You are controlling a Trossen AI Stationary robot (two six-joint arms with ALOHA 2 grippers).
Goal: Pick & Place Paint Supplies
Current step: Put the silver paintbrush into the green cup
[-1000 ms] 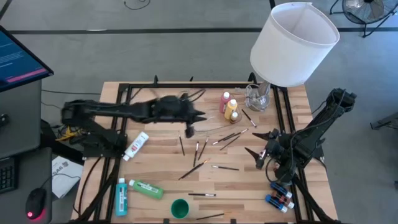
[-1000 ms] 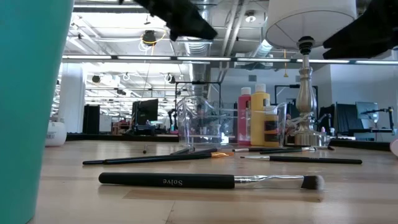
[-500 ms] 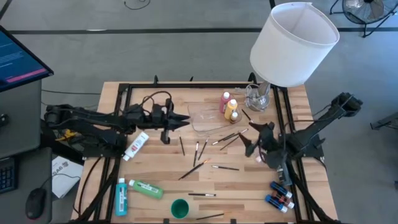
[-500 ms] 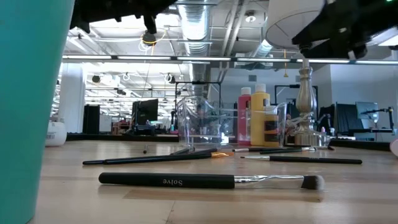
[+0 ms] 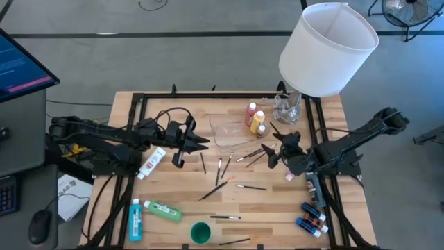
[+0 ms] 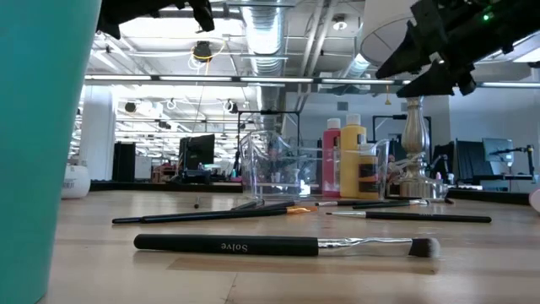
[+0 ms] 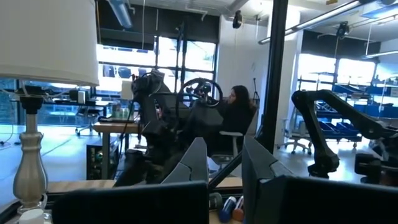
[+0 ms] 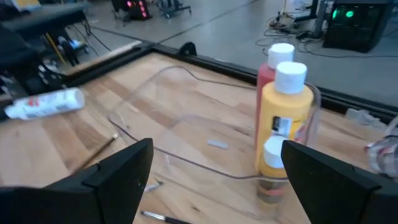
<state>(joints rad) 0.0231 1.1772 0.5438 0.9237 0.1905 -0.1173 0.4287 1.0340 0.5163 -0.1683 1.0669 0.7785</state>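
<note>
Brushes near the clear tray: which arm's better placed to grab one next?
Probably the right. The right gripper is open and hovers over the brush cluster beside the clear tray. The left gripper is shut, farther from them.

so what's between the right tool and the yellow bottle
Part of the clear tray on bare wood; the right wrist view shows it between the right tool and the yellow bottle.

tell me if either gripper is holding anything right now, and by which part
Nothing is held. The left gripper is shut on nothing, above the table. The right gripper is open and empty, facing the yellow bottle.
</note>
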